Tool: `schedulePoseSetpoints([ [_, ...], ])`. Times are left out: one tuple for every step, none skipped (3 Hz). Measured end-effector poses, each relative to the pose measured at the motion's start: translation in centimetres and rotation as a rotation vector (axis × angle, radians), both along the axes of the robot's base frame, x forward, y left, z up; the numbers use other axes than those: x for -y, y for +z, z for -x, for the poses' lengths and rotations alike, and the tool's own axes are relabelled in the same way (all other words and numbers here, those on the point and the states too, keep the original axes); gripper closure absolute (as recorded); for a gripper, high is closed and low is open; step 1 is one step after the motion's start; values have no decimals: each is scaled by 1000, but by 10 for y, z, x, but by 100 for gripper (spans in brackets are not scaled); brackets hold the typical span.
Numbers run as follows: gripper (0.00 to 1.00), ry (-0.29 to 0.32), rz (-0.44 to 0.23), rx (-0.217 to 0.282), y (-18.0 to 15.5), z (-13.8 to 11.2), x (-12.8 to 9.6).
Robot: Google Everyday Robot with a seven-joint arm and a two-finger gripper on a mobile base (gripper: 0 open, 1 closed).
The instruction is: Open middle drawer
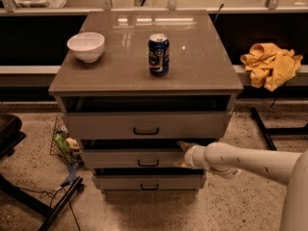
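The cabinet (pixel 144 78) has three stacked drawers. The middle drawer (pixel 115 159) is a grey-beige flat front with a small black bar handle (pixel 147 163) at its centre, and a dark gap shows above it. My gripper (pixel 182 154) is at the right part of this drawer's front, right of the handle and not touching it. Its fingers are spread, with the upper fingertip (pixel 183 144) near the drawer's top edge and the other lower down. The white arm (pixel 250 161) reaches in from the right.
A white bowl (pixel 86 46) and a blue can (pixel 159 55) stand on the cabinet top. The taller top drawer (pixel 146 125) and the bottom drawer (pixel 149 182) flank the middle one. A yellow cloth (pixel 270 65) lies on a ledge at right. Clutter (pixel 65 146) and a black stand (pixel 29 196) sit on the floor at left.
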State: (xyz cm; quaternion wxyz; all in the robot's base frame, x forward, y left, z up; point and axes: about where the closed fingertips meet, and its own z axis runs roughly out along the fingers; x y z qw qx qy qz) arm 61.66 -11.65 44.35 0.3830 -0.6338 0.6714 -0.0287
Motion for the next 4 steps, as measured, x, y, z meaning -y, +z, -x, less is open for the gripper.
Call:
schedulePoseSetpoints([
  [64, 3, -1, -1, -1, 0, -2],
  [87, 5, -2, -2, -1, 0, -4],
  [100, 7, -16, -9, -3, 4, -4],
  [100, 2, -74, -48, -11, 30, 1],
])
